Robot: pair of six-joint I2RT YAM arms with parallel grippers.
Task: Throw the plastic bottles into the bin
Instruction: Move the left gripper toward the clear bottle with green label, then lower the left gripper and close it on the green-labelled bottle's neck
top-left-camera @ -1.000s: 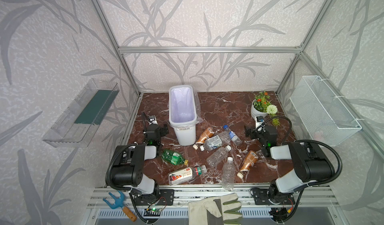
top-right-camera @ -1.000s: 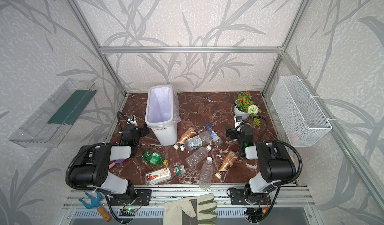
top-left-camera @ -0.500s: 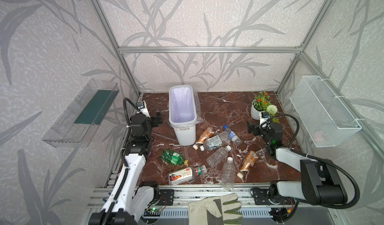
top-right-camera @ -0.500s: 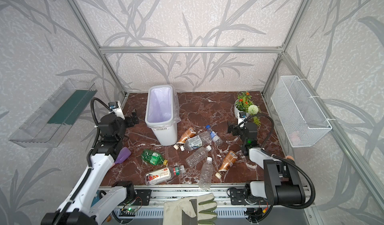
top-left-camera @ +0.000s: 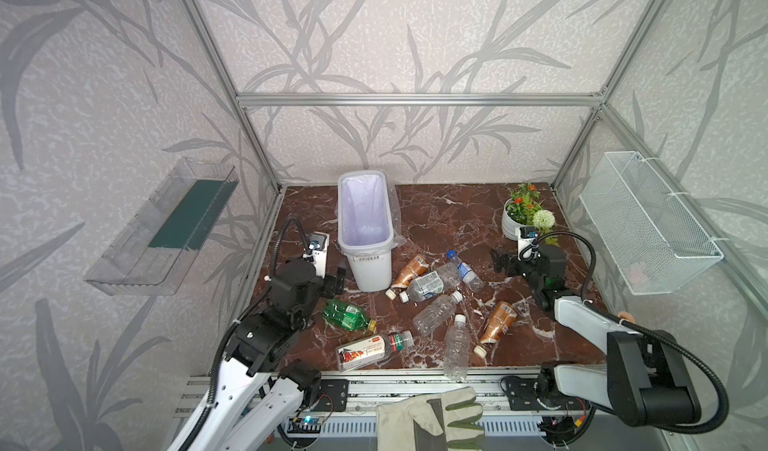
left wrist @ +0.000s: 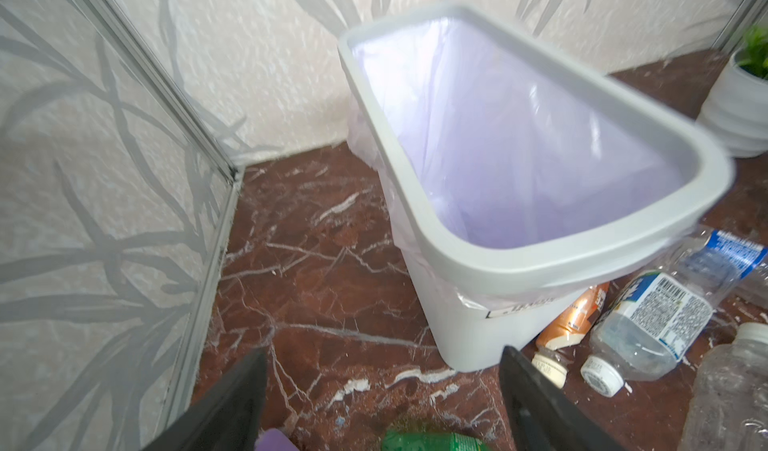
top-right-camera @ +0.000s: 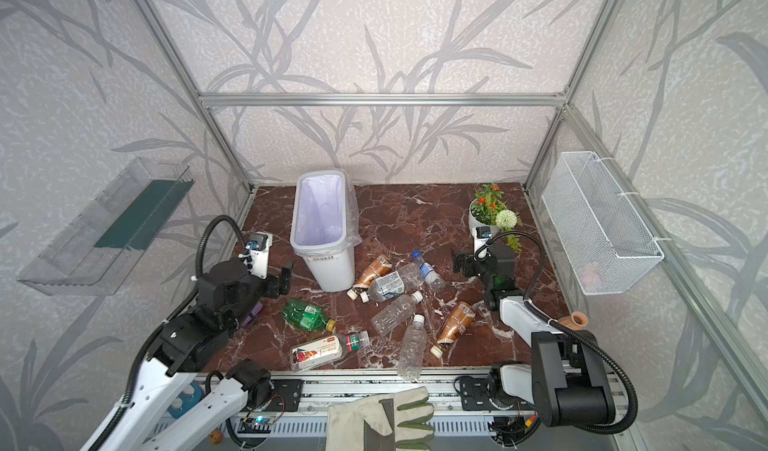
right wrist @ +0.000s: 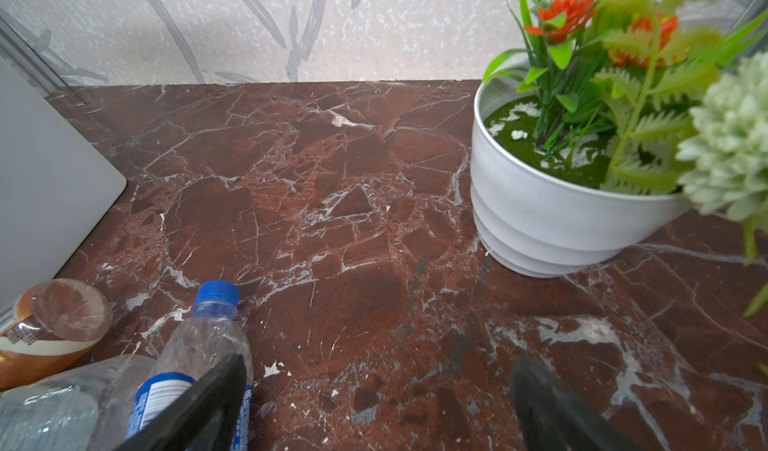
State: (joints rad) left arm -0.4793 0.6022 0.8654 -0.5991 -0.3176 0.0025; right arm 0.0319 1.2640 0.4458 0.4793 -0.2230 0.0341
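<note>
The green bottle (top-left-camera: 348,314) lies on the counter (top-left-camera: 449,220) before the bin (top-left-camera: 370,272), long axis crosswise, just on the robot's side of the nearer left end effector (top-left-camera: 337,277), jaws spread and empty, while the right end effector (top-left-camera: 498,262), equally spread and empty, hovers beside the blue-capped bottle (top-left-camera: 464,267).

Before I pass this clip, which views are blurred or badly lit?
Left wrist view: smeared, the bin rim streaked. Right wrist view: marble crisp, pale flower at the picture's edge soft. Both top views: sharp, evenly lit, only faint shadows.
</note>
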